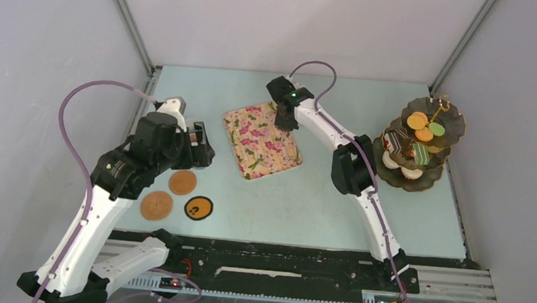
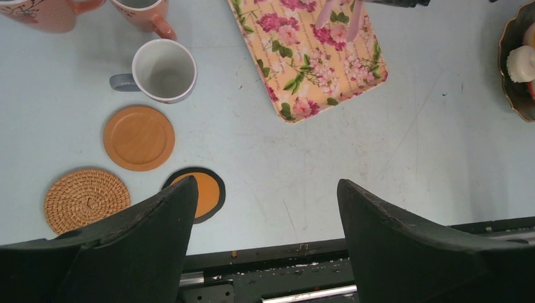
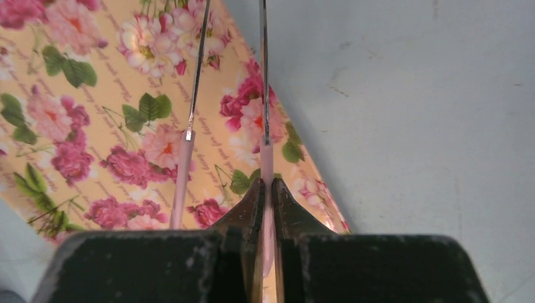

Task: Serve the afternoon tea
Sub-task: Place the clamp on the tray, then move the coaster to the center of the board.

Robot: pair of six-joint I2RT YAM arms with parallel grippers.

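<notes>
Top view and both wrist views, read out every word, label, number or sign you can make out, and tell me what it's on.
Floral tray: lines of fine cursive script between the flowers, too blurred to read.
Black-rimmed coaster: a dark mark on its orange centre, too small to read.
Grey mug, tongs: no writing visible.

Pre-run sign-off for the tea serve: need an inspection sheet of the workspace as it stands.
Surface: pale blue table, scuffed, no spills seen.
Job's things: three-tier stand far right, loaded with treats; grey mug and two pink mugs stand off the three coasters.
Clutter: floral tray mid-table; pink tongs over it.
Hands: left hand open, empty; right hand shut on one tongs leg.
Cables: purple cable loops on each arm, clear of the tableware.
Surroundings: grey walls; nothing else seen.
</notes>
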